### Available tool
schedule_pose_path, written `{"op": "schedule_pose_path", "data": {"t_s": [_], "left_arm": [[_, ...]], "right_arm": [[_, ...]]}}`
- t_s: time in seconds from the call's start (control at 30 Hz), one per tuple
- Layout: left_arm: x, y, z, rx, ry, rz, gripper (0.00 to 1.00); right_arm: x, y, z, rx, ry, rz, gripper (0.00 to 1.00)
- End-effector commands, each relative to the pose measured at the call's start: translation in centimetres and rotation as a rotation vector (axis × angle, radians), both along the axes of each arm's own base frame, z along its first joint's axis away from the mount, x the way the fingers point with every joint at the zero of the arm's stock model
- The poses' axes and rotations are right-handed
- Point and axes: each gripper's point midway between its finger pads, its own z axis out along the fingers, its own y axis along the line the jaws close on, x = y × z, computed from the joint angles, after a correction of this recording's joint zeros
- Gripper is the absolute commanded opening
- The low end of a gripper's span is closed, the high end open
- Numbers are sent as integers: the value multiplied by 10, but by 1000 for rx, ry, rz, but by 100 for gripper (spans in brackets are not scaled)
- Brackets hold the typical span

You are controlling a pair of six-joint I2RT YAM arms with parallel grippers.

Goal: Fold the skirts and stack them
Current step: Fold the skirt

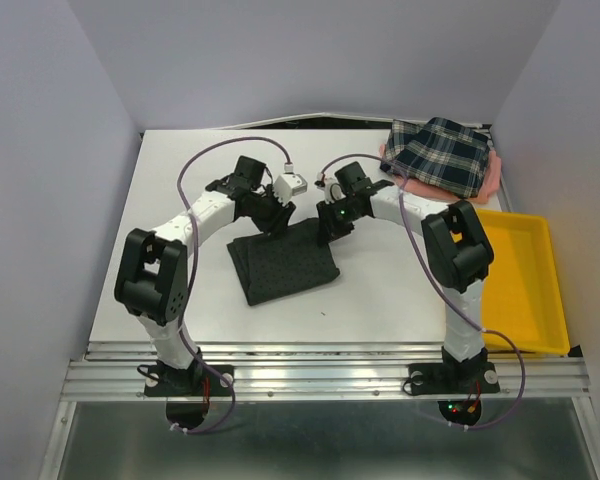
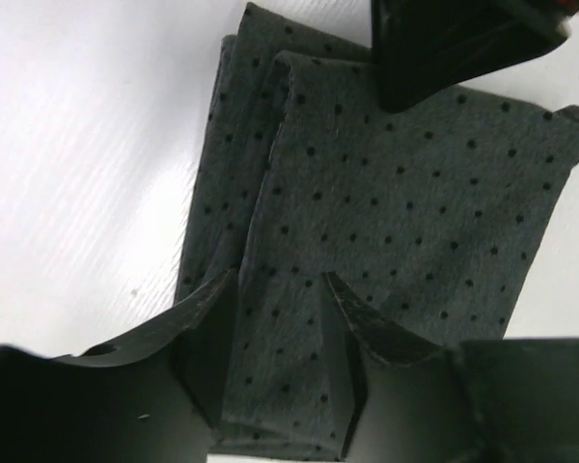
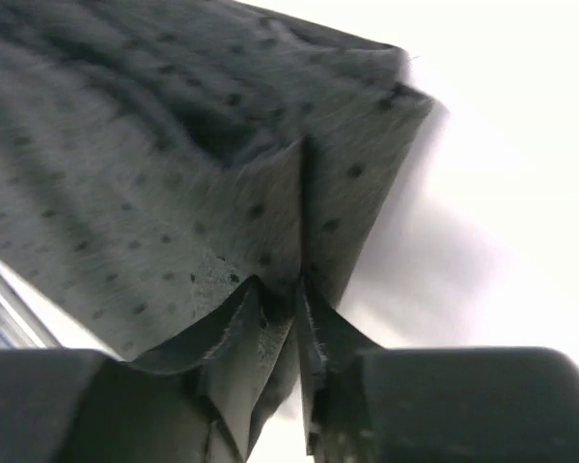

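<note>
The charcoal-black dotted skirt [image 1: 283,262] lies folded at the table's middle. My left gripper [image 1: 277,222] is at its far left edge. In the left wrist view, the left gripper [image 2: 280,289] stands half open, fingertips above the dotted skirt [image 2: 405,212], which shows between them. My right gripper [image 1: 328,232] is at the skirt's far right corner. There the right gripper [image 3: 279,282] is shut on a raised crease of the dotted skirt [image 3: 125,193]. The plaid skirt [image 1: 440,152] lies folded on the pink skirt [image 1: 492,180] at the back right.
A yellow plastic tray [image 1: 525,280] sits along the table's right edge, just in front of the plaid and pink pile. The right gripper's dark body [image 2: 454,48] shows at the top of the left wrist view. White walls close in the table on three sides.
</note>
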Motion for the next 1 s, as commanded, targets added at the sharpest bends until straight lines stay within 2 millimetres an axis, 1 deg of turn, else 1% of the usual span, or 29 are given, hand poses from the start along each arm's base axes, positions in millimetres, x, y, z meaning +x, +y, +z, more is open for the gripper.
{"op": "schedule_pose_path", "data": {"t_s": [0.0, 0.03, 0.07, 0.1, 0.13, 0.17, 0.2, 0.23, 0.27, 0.3, 0.37, 0.4, 0.43, 0.47, 0.5, 0.53, 0.57, 0.6, 0.63, 0.67, 0.7, 0.73, 0.77, 0.8, 0.83, 0.87, 0.9, 0.93, 0.97], "left_arm": [[19, -16, -8, -51, 21, 45, 47], [21, -16, -24, -44, 65, 72, 46], [25, -13, -32, -31, 77, 104, 47], [31, -12, -38, -22, 82, 124, 46], [31, -10, -47, -12, 105, 135, 45], [31, -8, -60, -6, 142, 147, 46], [35, -5, -66, -8, 147, 163, 46], [35, -3, -76, 1, 167, 171, 46], [36, -1, -79, 1, 179, 175, 46], [36, 0, -79, -8, 188, 162, 47], [42, 1, -63, -20, 139, 146, 53], [46, 0, -42, -28, 68, 121, 59], [48, 1, -28, -32, 29, 114, 61], [51, 4, -16, -26, -12, 117, 63], [51, 7, -1, -22, -60, 104, 67], [50, 8, 10, -15, -98, 96, 68], [44, 11, 32, 1, -152, 90, 68], [38, 12, 41, 15, -177, 72, 68], [32, 14, 46, 42, -204, 36, 68], [23, 16, 59, 52, -234, 23, 68], [4, 16, 52, 74, -196, -7, 68], [-6, 18, 51, 79, -179, -18, 68], [-19, 18, 57, 69, -181, -42, 68], [-34, 21, 51, 83, -141, -56, 68], [-53, 22, 45, 90, -118, -84, 68], [-64, 22, 41, 95, -104, -103, 68], [-82, 27, 28, 118, -69, -132, 68], [-95, 23, 30, 119, -83, -166, 69], [-103, 22, 27, 126, -85, -188, 69]], "right_arm": [[19, 8, -18, 16, -3, -23, 24], [24, 3, -30, -1, 11, -37, 24], [26, 4, -32, -3, 11, -40, 24], [31, 0, -34, -9, 9, -54, 24], [33, 1, -35, -10, 7, -60, 24], [39, -1, -32, -5, -1, -70, 24], [40, 0, -27, 3, -5, -72, 24], [42, 2, -21, 15, -12, -73, 25], [43, 4, -13, 27, -20, -73, 27], [47, 2, 3, 49, -44, -82, 32], [52, 0, 21, 71, -68, -103, 39], [58, -4, 40, 83, -101, -127, 45], [58, -5, 49, 88, -119, -134, 51], [59, -11, 56, 82, -130, -148, 58], [59, -14, 72, 83, -175, -148, 66], [58, -19, 77, 69, -193, -153, 67], [49, -24, 74, 56, -186, -149, 70], [45, -27, 88, 63, -224, -138, 71], [39, -30, 92, 62, -235, -127, 72], [34, -33, 95, 58, -250, -109, 73], [25, -36, 93, 53, -249, -84, 77], [20, -38, 96, 47, -277, -44, 79], [12, -43, 103, 39, -286, -33, 82], [9, -47, 104, 21, -320, 5, 84], [3, -55, 95, -16, -336, 39, 88], [-1, -60, 95, -35, -354, 54, 89], [-6, -65, 100, -46, -381, 71, 90], [-11, -74, 92, -89, -396, 95, 90], [-13, -79, 91, -110, -414, 100, 91]]}}
